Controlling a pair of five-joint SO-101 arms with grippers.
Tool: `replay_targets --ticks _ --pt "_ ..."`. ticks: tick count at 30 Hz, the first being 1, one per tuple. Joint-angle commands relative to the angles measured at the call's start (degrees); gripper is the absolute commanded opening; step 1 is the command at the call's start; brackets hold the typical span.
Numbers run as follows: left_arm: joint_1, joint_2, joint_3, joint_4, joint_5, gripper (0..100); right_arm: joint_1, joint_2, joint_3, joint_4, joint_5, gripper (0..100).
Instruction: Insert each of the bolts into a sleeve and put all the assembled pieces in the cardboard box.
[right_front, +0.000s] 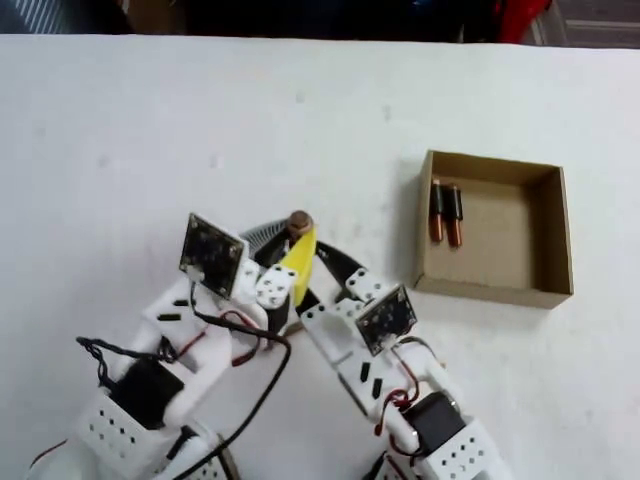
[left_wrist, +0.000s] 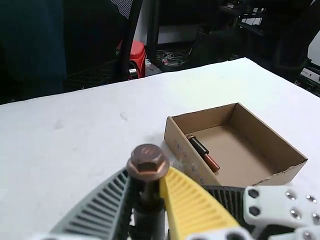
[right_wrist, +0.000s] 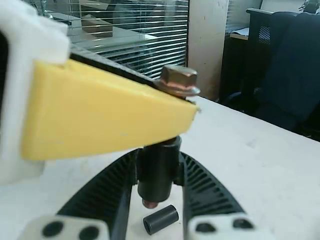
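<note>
L claw (left_wrist: 146, 186) is closed on the bolt (left_wrist: 146, 162), grey & yellow fingers pinching the shank just under the hex head. R claw (right_wrist: 159, 161) sits directly below it, black fingers pressed against the sleeve (right_wrist: 159, 175). Bolt tip peeks out the sleeve's lower end, so it looks fed thru, but the head isn't seated yet, w/ L fingers in the gap. Best way on, I'd say: hold R grip firm & sleeve upright, open L only a little so the bolt drops home w/o tipping, then back L straight off. A spare sleeve (right_wrist: 161, 219) lies on the table (right_front: 150, 130) just under R claw, so don't knock it. The cardboard box (right_front: 490, 290), w/ two done pieces (right_front: 445, 213) inside, is near, off R claw's outer side.
</note>
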Motion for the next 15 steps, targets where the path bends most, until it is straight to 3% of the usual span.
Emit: replay_targets --ticks 1,5,15 --pt "2.07 -0.92 -0.88 0.79 0.26 13 0.31 -0.84 0.53 0.04 0.62 1.7" --pt "2.07 -0.92 -0.7 0.79 0.26 23 0.31 -0.84 0.53 0.31 0.62 1.7" --pt "-4.09 -0.92 -0.7 0.44 0.0 23 0.31 -0.84 0.53 0.84 0.62 1.7"
